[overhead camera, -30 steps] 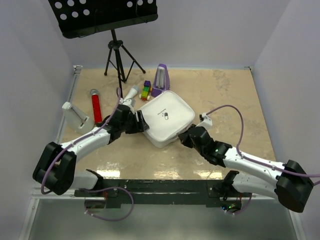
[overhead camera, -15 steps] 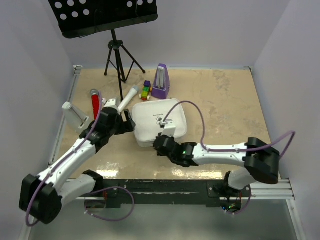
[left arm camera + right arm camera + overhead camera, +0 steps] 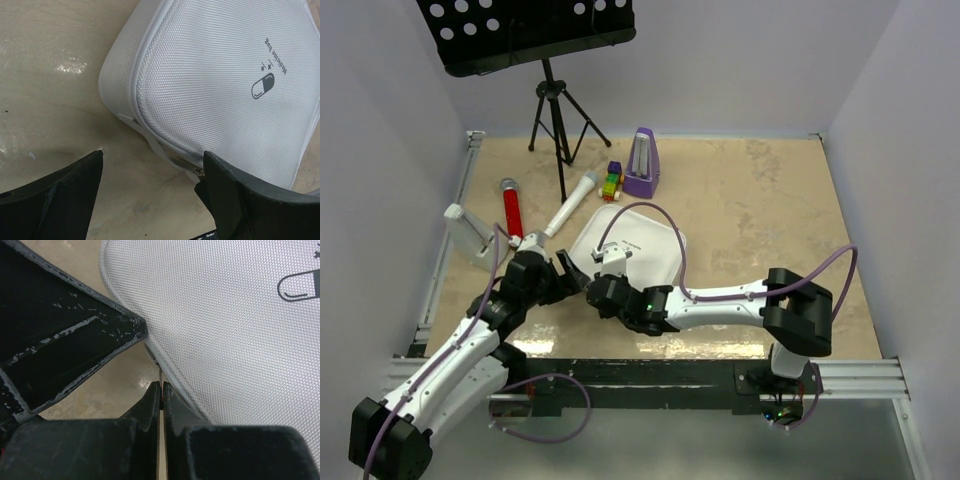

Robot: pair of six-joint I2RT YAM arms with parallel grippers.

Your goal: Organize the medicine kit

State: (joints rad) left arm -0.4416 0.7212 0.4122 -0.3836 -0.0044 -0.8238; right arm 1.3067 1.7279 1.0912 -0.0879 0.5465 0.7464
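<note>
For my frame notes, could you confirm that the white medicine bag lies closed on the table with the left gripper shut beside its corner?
Not quite: the left gripper is open, its jaws spread wide, as the left wrist view shows. The medicine bag does lie closed on the table, its corner beside that gripper.

White rounded-square medicine kit (image 3: 215, 65): matt woven cloth, its fine ribbed weave visible, with a flat dark grey printed pill logo (image 3: 262, 86) toward 3 o'clock in the left wrist view and, at 6 o'clock, a zip pull (image 3: 172, 157) of dull metallic sheen. Beige marbled tabletop (image 3: 50, 60): smooth, glossy, mirroring light. Left gripper (image 3: 152, 155): fingers (image 3: 55, 200) of smooth matt black plastic. Right gripper (image 3: 161, 387): like black fingers, faintly satin. Purple pyramid metronome (image 3: 641, 160), 12 o'clock of the kit in the top view: smooth plastic.
</note>
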